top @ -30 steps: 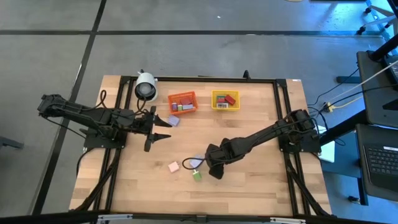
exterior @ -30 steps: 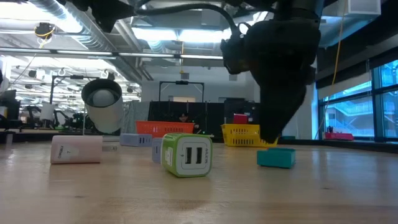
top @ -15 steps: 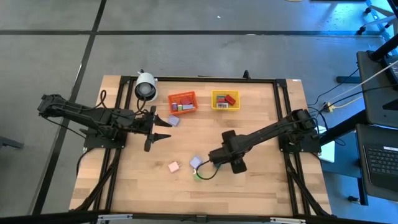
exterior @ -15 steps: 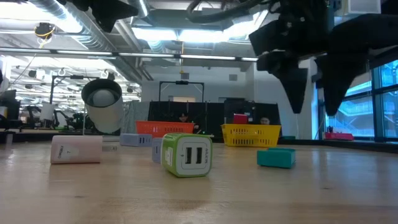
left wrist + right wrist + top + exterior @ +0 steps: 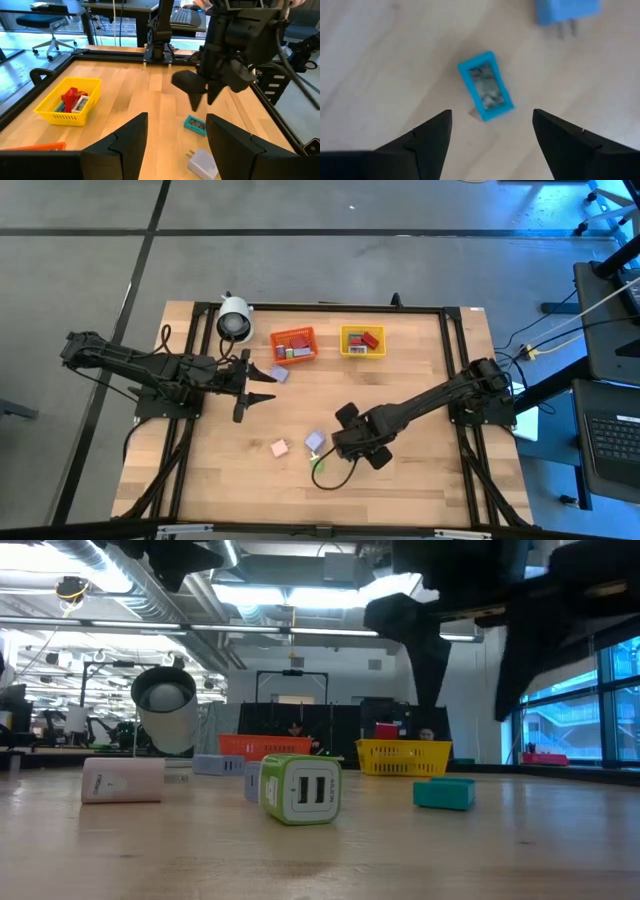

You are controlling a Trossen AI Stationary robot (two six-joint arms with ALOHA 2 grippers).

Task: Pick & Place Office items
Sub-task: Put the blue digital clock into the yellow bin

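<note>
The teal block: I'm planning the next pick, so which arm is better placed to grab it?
Right. The right gripper hangs open directly above the teal block; the left gripper waits farther off.

teal block | green-white block | orange bin | yellow bin

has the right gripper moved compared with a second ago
Yes. In the high view the right gripper sits slightly farther to the right and clear of the green block; it was beside that block.
</note>
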